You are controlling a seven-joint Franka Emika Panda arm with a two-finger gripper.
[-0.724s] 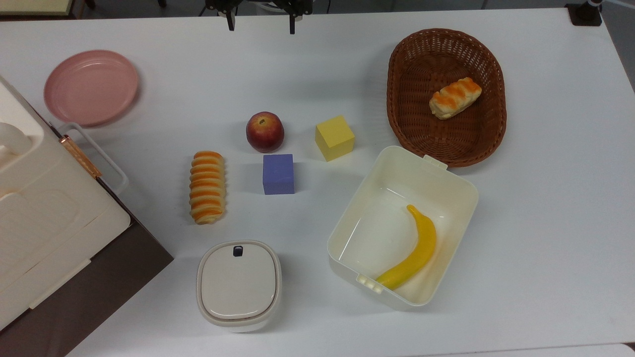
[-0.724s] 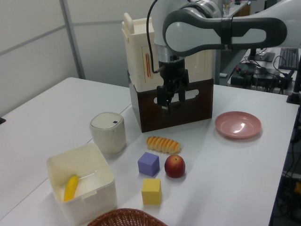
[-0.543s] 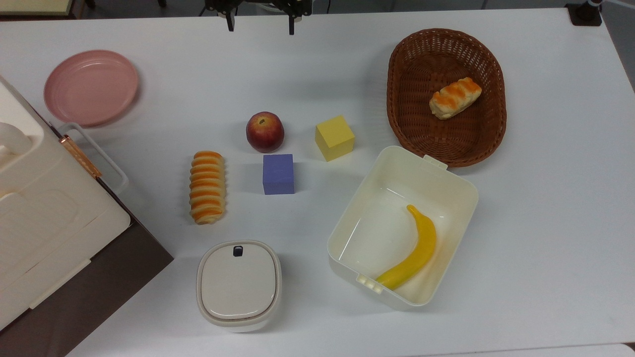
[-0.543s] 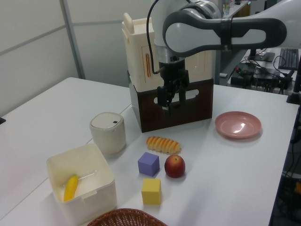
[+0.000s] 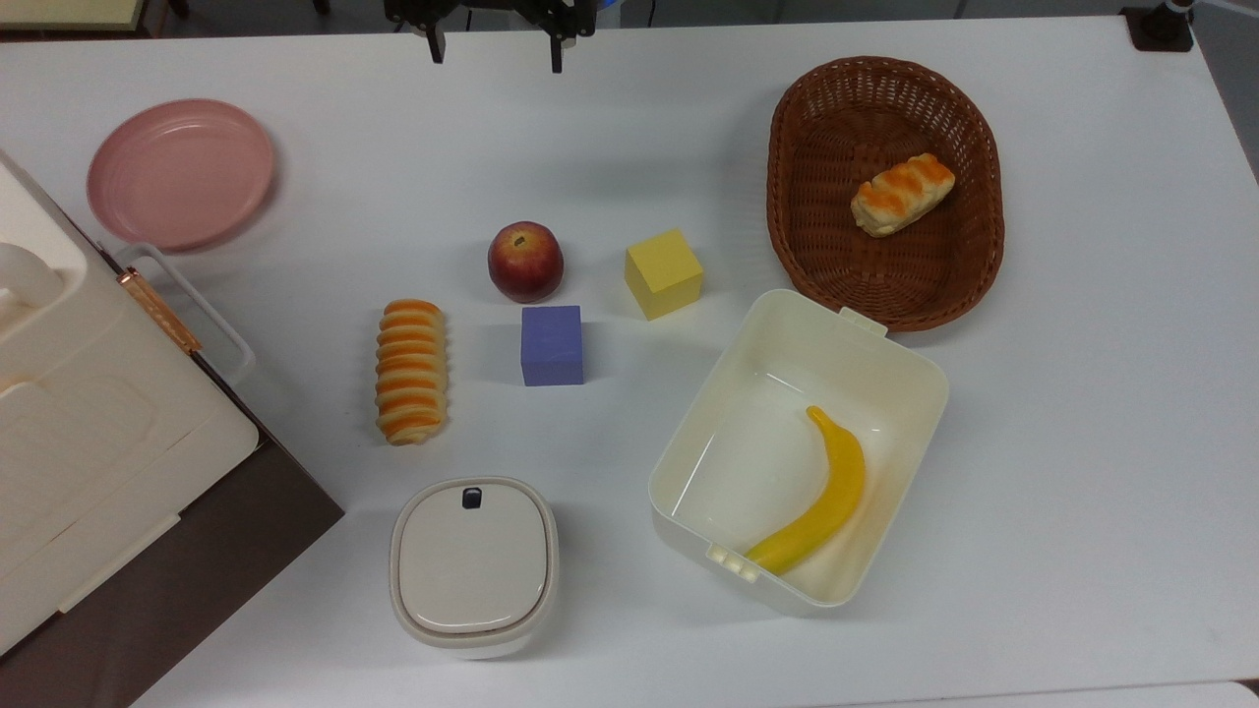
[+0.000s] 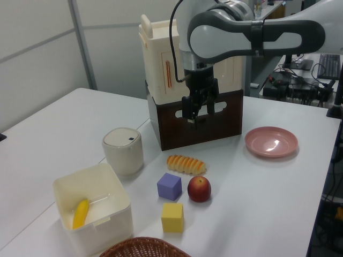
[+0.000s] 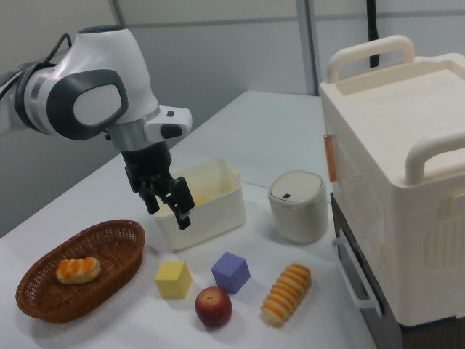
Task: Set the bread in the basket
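Scanning the top view from left to right: pink plate [image 5: 180, 172] near the far left, beside a large cream case [image 5: 89, 433] on a brown base. Further right, bread [image 5: 411, 371] lying lengthwise on the white surface [image 5: 1082, 442], well apart from the basket [image 5: 885, 187]. Just below the bread in the top view, a lidded cream pot [image 5: 473, 565]. Next along, red apple [image 5: 525, 261] with a purple cube [image 5: 552, 345] just beneath it in the top view, then a yellow cube [image 5: 664, 273]. Then an open cream tub [image 5: 797, 447] holding a banana [image 5: 821, 497]. Farthest right, the basket, already containing a short stubby roll [image 5: 902, 193], its rim close to the tub's corner.

Hanging in the air above the surface at the top edge of the top view, hand [image 5: 493, 51], fingers [image 5: 433, 47] spread wide apart, nothing between them. Seen in the right view, hand [image 7: 168, 206] pointing down, raised well clear of the cubes.
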